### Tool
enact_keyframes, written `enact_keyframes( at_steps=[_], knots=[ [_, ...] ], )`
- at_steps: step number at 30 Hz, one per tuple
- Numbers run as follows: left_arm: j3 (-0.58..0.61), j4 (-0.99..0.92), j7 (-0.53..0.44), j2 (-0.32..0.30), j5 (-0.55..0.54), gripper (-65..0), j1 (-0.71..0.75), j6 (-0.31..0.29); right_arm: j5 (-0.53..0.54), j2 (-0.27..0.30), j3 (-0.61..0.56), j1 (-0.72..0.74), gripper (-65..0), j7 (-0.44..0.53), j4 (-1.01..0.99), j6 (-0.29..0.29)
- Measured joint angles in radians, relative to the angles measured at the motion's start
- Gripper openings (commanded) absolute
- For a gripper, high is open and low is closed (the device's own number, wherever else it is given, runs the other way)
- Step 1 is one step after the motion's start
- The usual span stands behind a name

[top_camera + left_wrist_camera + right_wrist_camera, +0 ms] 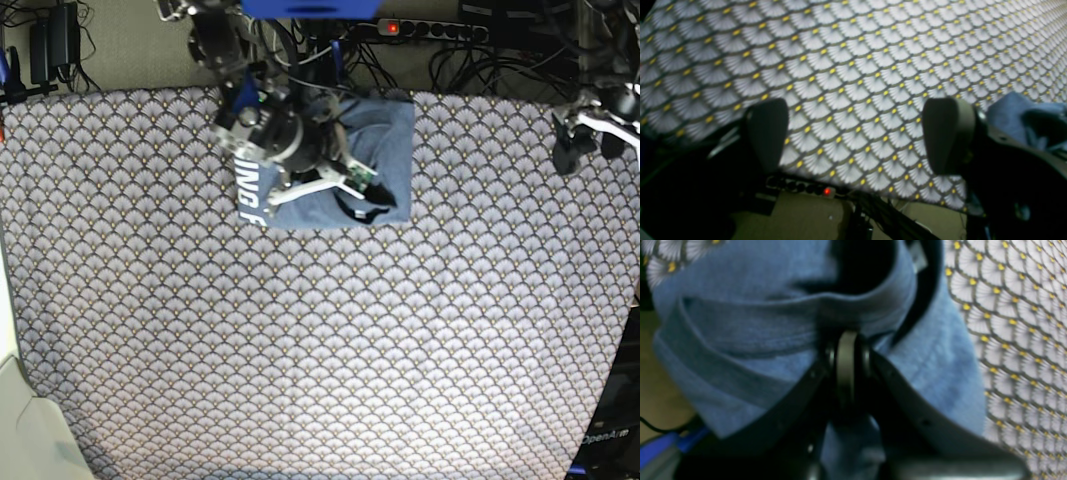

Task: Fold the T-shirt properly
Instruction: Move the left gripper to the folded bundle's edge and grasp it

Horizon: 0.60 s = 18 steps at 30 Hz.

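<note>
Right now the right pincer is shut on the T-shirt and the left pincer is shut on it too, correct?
Not quite. The right pincer is shut but empty above the T-shirt, and the left pincer stands open over bare table covering, as the left wrist view shows.

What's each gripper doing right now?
Left gripper: open, holding nothing, above the table cover.
Right gripper: closed, holding nothing, above the T-shirt.

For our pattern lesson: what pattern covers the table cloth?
Grey-white scallop fans with yellow dots on the table cloth; clearest in the left wrist view.
</note>
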Motion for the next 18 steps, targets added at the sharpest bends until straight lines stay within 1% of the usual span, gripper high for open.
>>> enact_keyframes(
  at_steps=[4,8,13,15,16,18],
  knots=[
    [0.024,0.000,0.000,0.000,0.000,-2.6,0.005,0.001,-0.004,-0.003,-0.042,0.029,-65.0,-0.010,0.006,0.000],
    [0.074,0.000,-0.002,0.000,-0.001,-2.6,0.002,0.001,0.002,-0.005,-0.056,0.030,-65.0,-0.004,0.108,0.002],
    [0.169,0.000,0.000,-0.002,0.000,-2.8,0.006,0.001,0.001,0.072,-0.050,0.061,-65.0,-0.007,0.236,0.002],
    [0.208,0.000,-0.002,-0.002,0.000,-2.8,0.008,-0.001,0.012,0.111,-0.017,0.060,-65.0,0.002,0.241,0.003],
    [0.232,0.000,-0.012,-0.003,0.000,-2.8,0.011,-0.001,0.008,0.126,0.007,0.055,-65.0,-0.002,0.240,0.003],
    [0.273,0.000,-0.002,-0.002,0.000,-2.9,0.015,-0.002,-0.005,0.149,0.062,0.043,-65.0,-0.023,0.237,0.003]
  ],
)
